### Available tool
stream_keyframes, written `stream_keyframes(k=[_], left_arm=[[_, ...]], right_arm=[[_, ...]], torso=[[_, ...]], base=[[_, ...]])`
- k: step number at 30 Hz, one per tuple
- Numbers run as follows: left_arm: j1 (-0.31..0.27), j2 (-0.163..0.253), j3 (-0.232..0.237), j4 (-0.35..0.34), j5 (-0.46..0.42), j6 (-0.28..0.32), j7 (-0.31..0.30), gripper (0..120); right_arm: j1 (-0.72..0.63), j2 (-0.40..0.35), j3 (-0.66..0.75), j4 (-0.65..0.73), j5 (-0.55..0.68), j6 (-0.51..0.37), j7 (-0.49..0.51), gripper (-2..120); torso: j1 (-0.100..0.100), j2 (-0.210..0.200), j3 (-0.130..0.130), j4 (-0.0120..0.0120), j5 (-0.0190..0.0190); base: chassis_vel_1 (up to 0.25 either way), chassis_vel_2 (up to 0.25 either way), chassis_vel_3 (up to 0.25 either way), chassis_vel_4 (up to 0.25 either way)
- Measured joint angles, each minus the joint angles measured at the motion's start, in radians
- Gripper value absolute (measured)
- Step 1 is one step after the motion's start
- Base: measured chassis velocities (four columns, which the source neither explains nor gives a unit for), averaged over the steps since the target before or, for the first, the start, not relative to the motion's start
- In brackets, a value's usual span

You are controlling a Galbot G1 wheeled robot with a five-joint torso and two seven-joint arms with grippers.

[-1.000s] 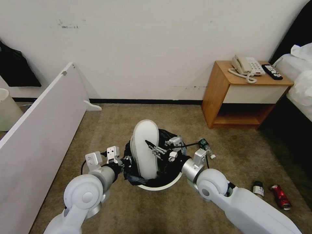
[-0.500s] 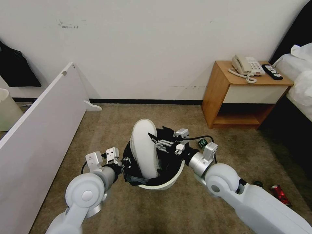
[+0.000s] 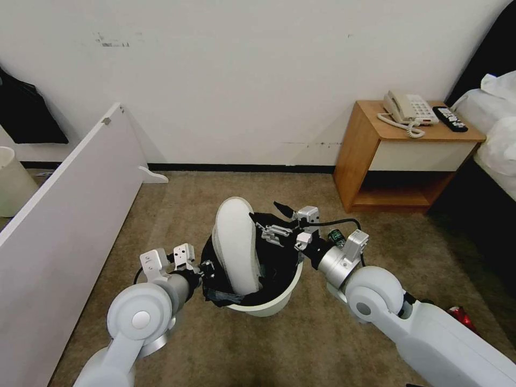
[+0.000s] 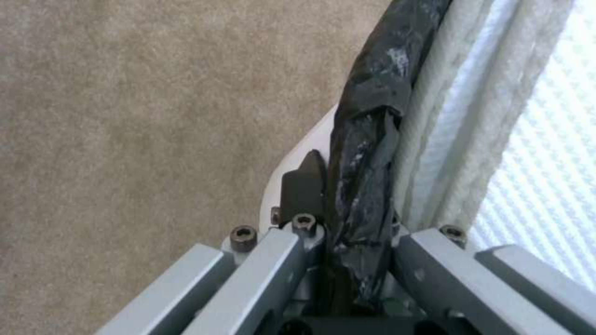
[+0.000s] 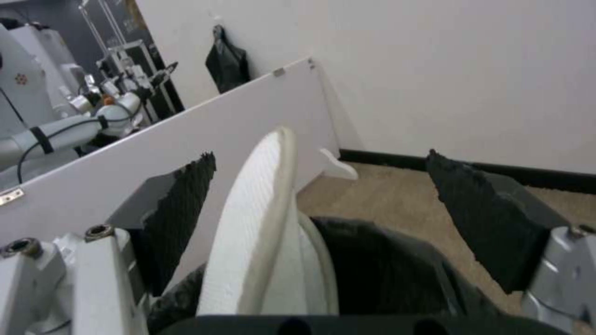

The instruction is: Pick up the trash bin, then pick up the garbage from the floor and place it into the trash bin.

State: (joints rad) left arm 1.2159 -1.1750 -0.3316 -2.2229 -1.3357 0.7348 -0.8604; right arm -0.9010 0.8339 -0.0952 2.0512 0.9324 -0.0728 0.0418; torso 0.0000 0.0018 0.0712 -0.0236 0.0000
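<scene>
The trash bin (image 3: 271, 301), white with a black bag over its rim, sits in front of me above the carpet floor (image 3: 188, 204). A white slipper (image 3: 236, 247) stands upright inside it. My left gripper (image 3: 207, 269) is shut on the bin's near-left rim; the left wrist view shows the left gripper (image 4: 348, 209) clamped on the black bag beside the slipper (image 4: 497, 116). My right gripper (image 3: 269, 215) hovers open over the bin's right side, and the right wrist view has the slipper (image 5: 260, 223) between its spread pads (image 5: 491, 218). A small bottle (image 3: 336, 236) and a red can (image 3: 462, 317) lie on the carpet.
A long white board (image 3: 70, 204) stands along the left. A wooden nightstand (image 3: 398, 161) with a phone and remote is at the back right, with a bed (image 3: 500, 134) beyond it. A cream bucket (image 3: 11, 183) sits far left. Open carpet lies behind the bin.
My right gripper has drawn back from the slipper, up and to the right, leaving it standing in the bin. The right arm now covers more of the litter on the right.
</scene>
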Motion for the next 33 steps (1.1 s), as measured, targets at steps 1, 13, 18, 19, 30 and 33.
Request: stream_keyframes(k=[1, 13, 18, 19, 30, 33], left_arm=[[0.0, 0.0, 0.0, 0.0, 0.0, 0.0, 0.0, 1], [-0.022, 0.012, 0.016, 0.007, 0.008, 0.001, -0.067, 1], [-0.026, 0.017, 0.019, 0.007, 0.017, 0.001, -0.073, 1], [-0.027, 0.018, 0.019, 0.007, 0.019, 0.001, -0.074, 1], [-0.039, 0.011, 0.026, -0.006, 0.041, 0.001, -0.109, 1], [-0.02, 0.011, 0.014, -0.021, 0.057, 0.001, -0.108, 1]], right_arm=[[0.0, 0.0, 0.0, 0.0, 0.0, 0.0, 0.0, 90], [0.011, -0.002, 0.045, 0.056, 0.032, 0.014, 0.006, 90], [0.011, -0.013, 0.063, 0.079, 0.04, 0.018, 0.011, 90], [0.011, -0.015, 0.066, 0.082, 0.042, 0.018, 0.012, 90], [-0.038, -0.095, 0.197, 0.132, 0.028, 0.015, 0.119, 90], [-0.067, -0.108, 0.261, 0.132, 0.006, -0.009, 0.181, 91]], torso=[[0.0, 0.0, 0.0, 0.0, 0.0], [0.0, 0.0, 0.0, 0.0, 0.0], [0.0, 0.0, 0.0, -0.0001, -0.0001], [0.0, 0.0, 0.0, -0.0001, -0.0001], [0.0, 0.0, 0.0, -0.0004, -0.0001], [0.0, 0.0, 0.0, 0.0002, 0.0002]], base=[[0.0, 0.0, 0.0, 0.0], [0.0, 0.0, 0.0, 0.0], [0.0, 0.0, 0.0, 0.0], [0.0, 0.0, 0.0, 0.0], [0.0, 0.0, 0.0, 0.0], [0.0, 0.0, 0.0, 0.0]])
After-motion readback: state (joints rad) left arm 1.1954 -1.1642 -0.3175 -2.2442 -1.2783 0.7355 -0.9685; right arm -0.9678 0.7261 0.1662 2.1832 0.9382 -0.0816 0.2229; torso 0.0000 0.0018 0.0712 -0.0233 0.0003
